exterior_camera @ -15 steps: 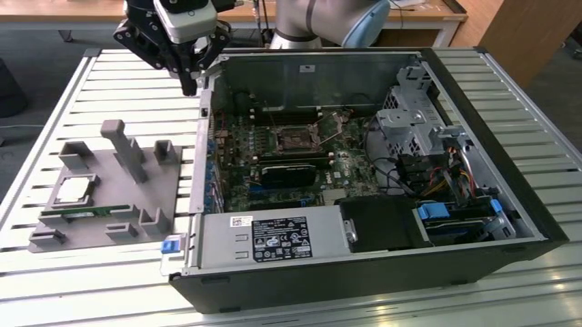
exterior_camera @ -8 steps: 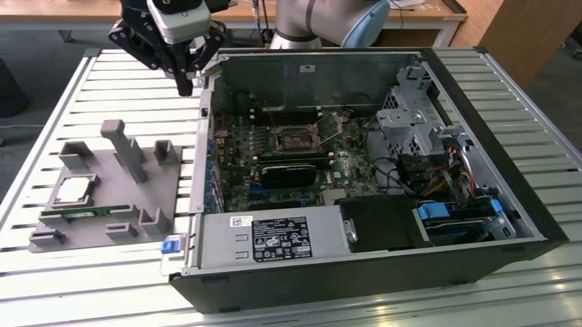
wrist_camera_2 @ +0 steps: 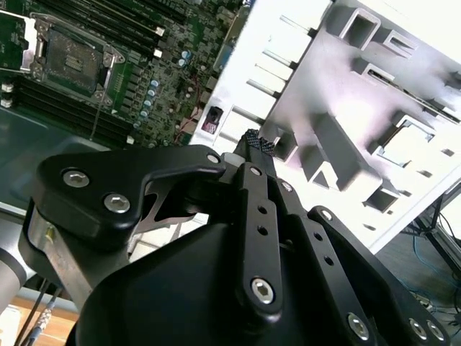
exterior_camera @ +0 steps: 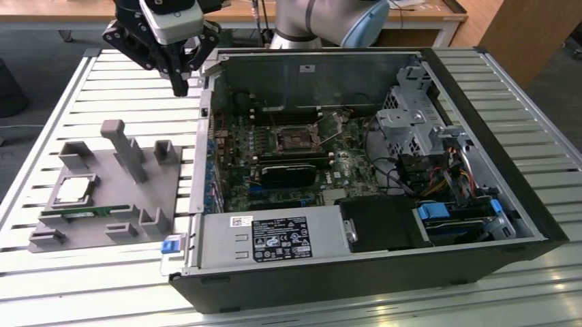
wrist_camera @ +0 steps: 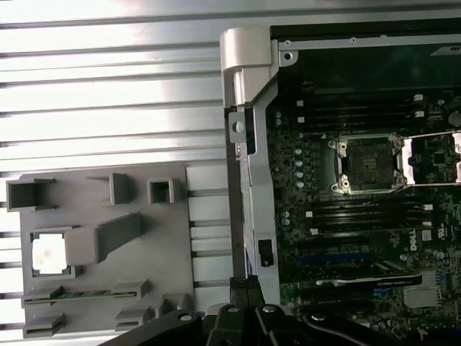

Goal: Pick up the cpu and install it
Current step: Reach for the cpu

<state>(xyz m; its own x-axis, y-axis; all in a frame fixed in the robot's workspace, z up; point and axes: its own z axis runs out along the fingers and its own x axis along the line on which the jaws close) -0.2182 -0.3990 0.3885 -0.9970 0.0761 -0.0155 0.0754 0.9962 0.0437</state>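
Observation:
The cpu (exterior_camera: 75,189) is a small silver square lying flat in a pocket of the grey holder plate (exterior_camera: 136,204) on the exterior view's left; the first wrist view shows the cpu (wrist_camera: 49,254) bright and pale. My gripper (exterior_camera: 180,83) hangs high over the slatted table beside the open computer case's far left corner, well away from the cpu. Its fingers are shut together with nothing between them, as the fingertips (wrist_camera: 245,282) and gripper (wrist_camera_2: 252,142) show in both wrist views. On the motherboard the socket (exterior_camera: 296,141) stands open, also seen as the socket (wrist_camera: 367,164) with its frame swung aside.
A green memory stick (exterior_camera: 86,212) lies in a slot along the holder's near edge, and grey posts (exterior_camera: 127,150) rise from the plate. The open computer case (exterior_camera: 364,272) fills the table's middle and right, with a drive cage (exterior_camera: 409,116) and cables inside.

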